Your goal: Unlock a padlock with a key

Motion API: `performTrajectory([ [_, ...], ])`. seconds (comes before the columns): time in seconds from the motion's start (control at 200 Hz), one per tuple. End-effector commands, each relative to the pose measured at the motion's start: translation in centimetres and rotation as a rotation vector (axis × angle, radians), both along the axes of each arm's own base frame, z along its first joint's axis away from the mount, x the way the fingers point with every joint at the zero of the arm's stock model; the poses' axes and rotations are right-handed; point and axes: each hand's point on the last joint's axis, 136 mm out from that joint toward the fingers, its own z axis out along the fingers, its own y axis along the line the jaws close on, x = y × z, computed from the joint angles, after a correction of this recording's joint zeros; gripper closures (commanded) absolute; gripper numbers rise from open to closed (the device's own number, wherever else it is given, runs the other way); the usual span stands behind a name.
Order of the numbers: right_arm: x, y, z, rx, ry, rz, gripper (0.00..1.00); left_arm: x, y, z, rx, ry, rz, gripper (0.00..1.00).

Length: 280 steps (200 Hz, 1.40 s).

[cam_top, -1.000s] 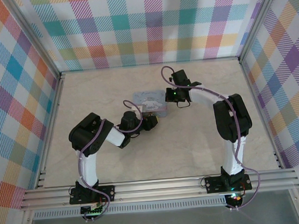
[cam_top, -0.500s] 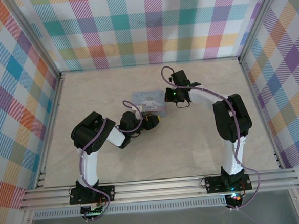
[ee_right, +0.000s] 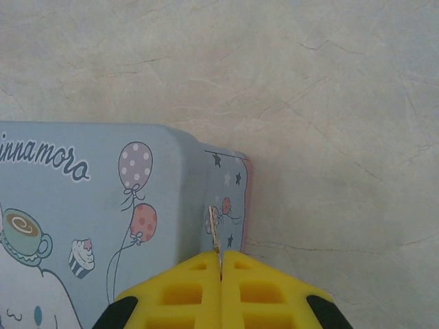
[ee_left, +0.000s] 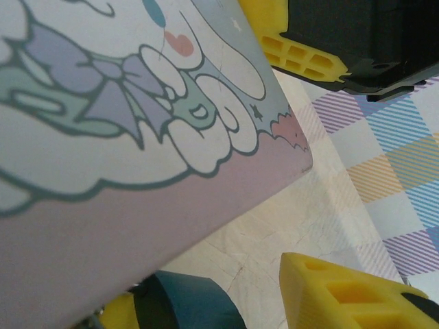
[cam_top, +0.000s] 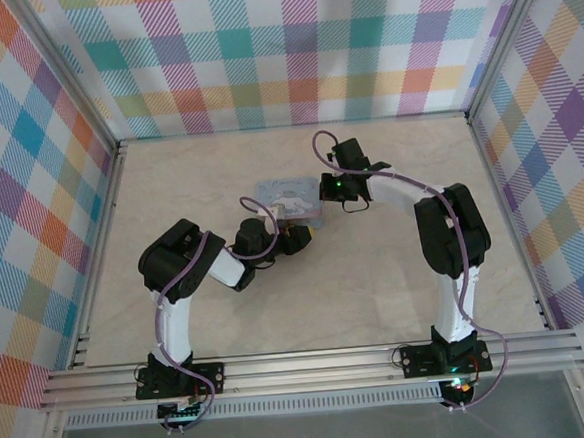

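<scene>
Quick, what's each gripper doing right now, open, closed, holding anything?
Left gripper: open, straddling the padlock by the tin's edge.
Right gripper: closed on a thin key, seen edge-on.

Plaid walls (cam_top: pixel 290 49), marbled beige table (cam_top: pixel 376 273)

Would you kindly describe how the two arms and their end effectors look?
Both the left arm and right arm have white links between black joint housings, with a purple cable running along each. A small green light glows near the right wrist. The left end effector and right end effector have yellow fingers with hollowed pockets.
</scene>
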Motion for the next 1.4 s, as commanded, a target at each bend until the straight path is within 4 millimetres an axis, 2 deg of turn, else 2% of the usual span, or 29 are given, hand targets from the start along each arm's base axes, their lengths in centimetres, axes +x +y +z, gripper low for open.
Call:
performTrajectory([
  [0.0, -3.7, 1.6, -2.6, 0.0, 0.125, 0.08, 1.0, -2.2, 2.8, -6.4, 0.144, 0.215, 0.039, 0.48],
  [0.215, -3.6, 1.6, -2.6, -0.008, 0.123, 0.082, 1.0, -2.6, 4.1, -7.7, 0.189, 0.297, 0.05, 0.47],
  [0.365, -3.4, 1.7, -2.7, -0.013, 0.121, 0.087, 1.0, -2.9, 4.8, -7.8, 0.18, 0.328, 0.057, 0.44],
  [0.755, -1.1, 2.7, -1.3, 0.005, 0.082, 0.079, 1.0, -3.3, 7.1, -7.9, 0.179, 0.346, 0.08, 0.43],
  [1.03, -1.2, 3.2, -0.9, 0.014, 0.083, 0.089, 1.0, -2.7, 8.2, -7.7, 0.17, 0.345, 0.104, 0.47],
  [1.285, -1.3, 3.2, -1.0, 0.013, 0.085, 0.095, 1.0, -3.2, 9.6, -8.3, 0.19, 0.367, 0.135, 0.49],
  [1.395, -1.3, 3.2, -0.9, 0.014, 0.083, 0.097, 1.0, -3.2, 9.7, -8.3, 0.187, 0.366, 0.131, 0.54],
])
